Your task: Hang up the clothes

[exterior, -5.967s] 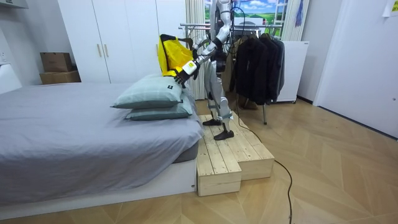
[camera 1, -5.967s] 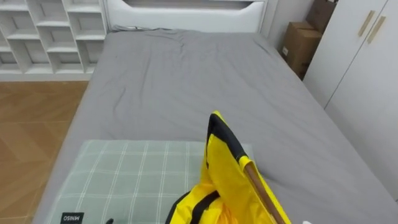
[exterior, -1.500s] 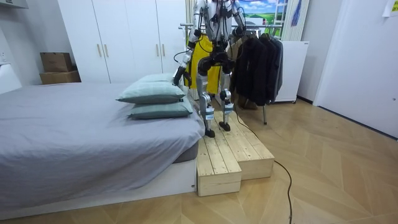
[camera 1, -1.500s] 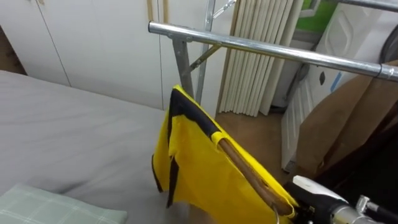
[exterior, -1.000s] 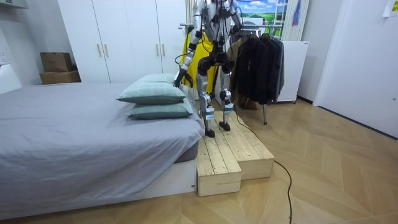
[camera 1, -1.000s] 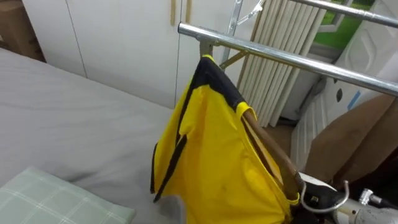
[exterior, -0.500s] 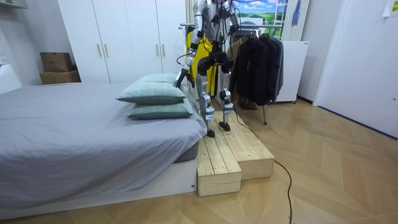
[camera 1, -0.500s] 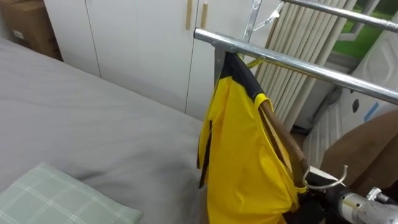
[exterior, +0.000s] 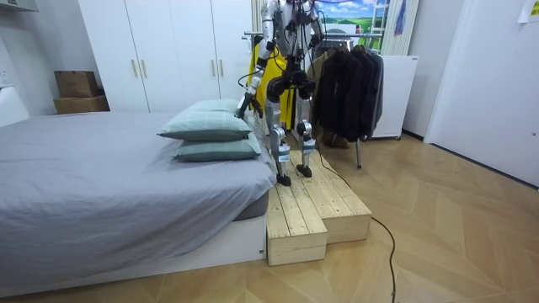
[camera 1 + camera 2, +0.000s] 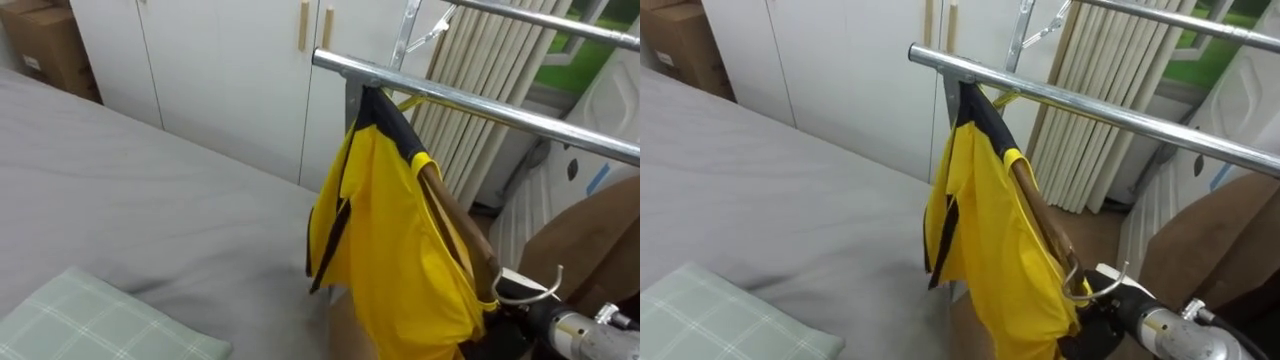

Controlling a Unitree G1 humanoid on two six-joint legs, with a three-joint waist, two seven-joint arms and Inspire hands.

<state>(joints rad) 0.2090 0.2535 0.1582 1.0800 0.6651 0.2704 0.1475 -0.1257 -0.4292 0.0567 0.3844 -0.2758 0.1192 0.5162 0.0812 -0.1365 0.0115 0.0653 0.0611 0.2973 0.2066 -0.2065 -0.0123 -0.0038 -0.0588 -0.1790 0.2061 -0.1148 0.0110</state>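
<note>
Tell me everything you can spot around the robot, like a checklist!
Surface: grey bed with a green checked pillow; the robot stands on a wooden platform beside it.
Job's things: yellow garment on a wooden hanger, raised beside the metal rail; hook not on the rail.
Clutter: cardboard box.
Hands: right hand at the hanger's hook, grip hidden; left hand hangs near the pillows.
Cables: nothing seen but the robot's own.
Surroundings: white wardrobe; dark clothes on the rack.
</note>
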